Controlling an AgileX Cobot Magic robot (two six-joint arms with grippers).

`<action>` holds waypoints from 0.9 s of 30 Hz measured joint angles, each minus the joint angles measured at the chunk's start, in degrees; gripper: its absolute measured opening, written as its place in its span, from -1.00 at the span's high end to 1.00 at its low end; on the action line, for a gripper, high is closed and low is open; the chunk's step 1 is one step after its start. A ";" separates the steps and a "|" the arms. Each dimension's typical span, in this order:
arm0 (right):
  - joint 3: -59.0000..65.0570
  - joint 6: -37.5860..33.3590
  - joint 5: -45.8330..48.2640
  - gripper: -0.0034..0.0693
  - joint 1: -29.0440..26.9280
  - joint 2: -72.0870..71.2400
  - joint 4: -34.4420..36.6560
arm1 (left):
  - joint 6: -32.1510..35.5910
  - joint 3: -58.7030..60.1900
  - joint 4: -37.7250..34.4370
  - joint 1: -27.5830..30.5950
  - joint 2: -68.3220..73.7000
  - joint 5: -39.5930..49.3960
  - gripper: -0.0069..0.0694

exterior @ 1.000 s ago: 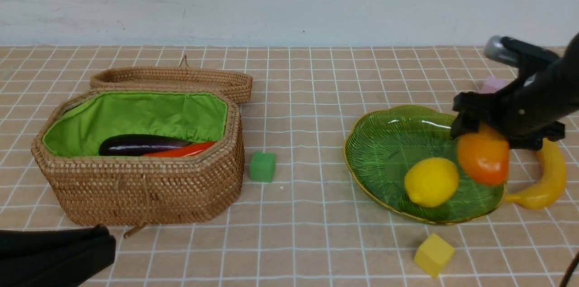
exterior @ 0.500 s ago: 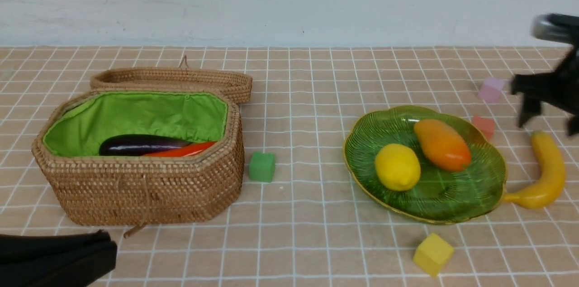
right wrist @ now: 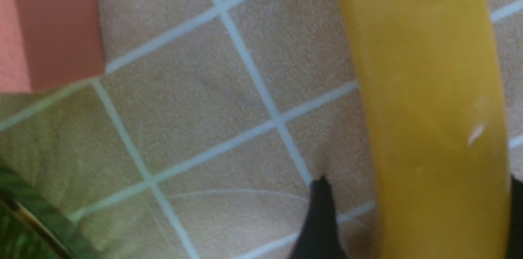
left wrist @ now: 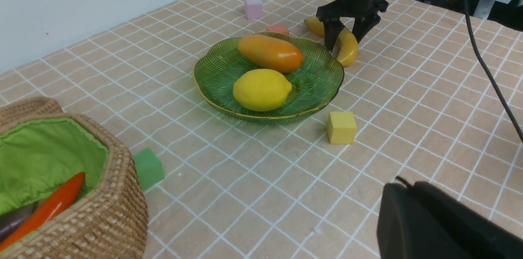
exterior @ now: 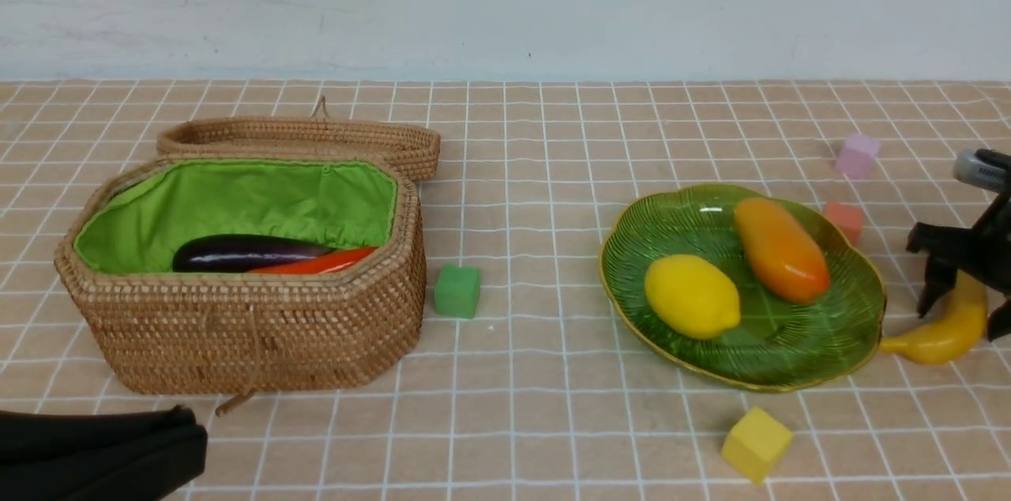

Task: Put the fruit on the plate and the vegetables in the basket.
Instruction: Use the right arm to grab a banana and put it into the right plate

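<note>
The lemon (exterior: pixel 692 295) and the orange mango (exterior: pixel 782 250) lie on the green glass plate (exterior: pixel 849 323). The banana (exterior: pixel 948 327) lies on the table just right of the plate. My right gripper (exterior: pixel 962 315) straddles its middle, open, one finger (right wrist: pixel 320 218) still apart from the banana (right wrist: pixel 429 108). The open wicker basket (exterior: pixel 237 335) at left holds the purple eggplant (exterior: pixel 245 252) and the carrot (exterior: pixel 316 262). My left gripper (exterior: pixel 189 438) rests shut and empty at the near left corner.
The basket lid (exterior: pixel 300 139) lies behind the basket. A green cube (exterior: pixel 457 290) sits right of the basket. A yellow cube (exterior: pixel 757 443) is in front of the plate. A salmon cube (exterior: pixel 845 218) and a pink cube (exterior: pixel 858 156) stand behind it.
My right gripper let the mango go onto the plate, swung right and came down over the banana. The lemon rolled left on the plate. The left arm stayed put.
</note>
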 joint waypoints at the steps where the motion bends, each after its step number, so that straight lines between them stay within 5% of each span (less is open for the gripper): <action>1: -0.05 -0.62 0.08 -0.40 -0.06 0.00 -0.28 | 0.00 0.00 0.00 0.00 0.00 0.00 0.81; 5: -0.07 -1.39 1.08 0.06 -0.16 -0.30 -2.43 | 0.00 0.00 0.00 0.00 0.00 0.05 0.81; 13: -0.51 -1.10 9.41 0.03 1.69 -12.63 2.50 | 0.00 0.00 0.12 0.00 0.07 -0.20 0.81; 21: 4.20 6.57 7.26 0.03 11.54 -16.69 8.91 | 0.00 0.00 -0.01 0.00 0.07 -0.12 0.80; 24: 4.67 8.57 5.61 -0.11 13.50 -13.54 8.59 | 0.00 0.00 -0.71 0.00 0.07 0.75 0.79; 27: 4.67 8.93 5.02 -0.50 14.13 -12.57 8.56 | 0.00 0.00 -0.92 0.00 0.07 1.07 0.79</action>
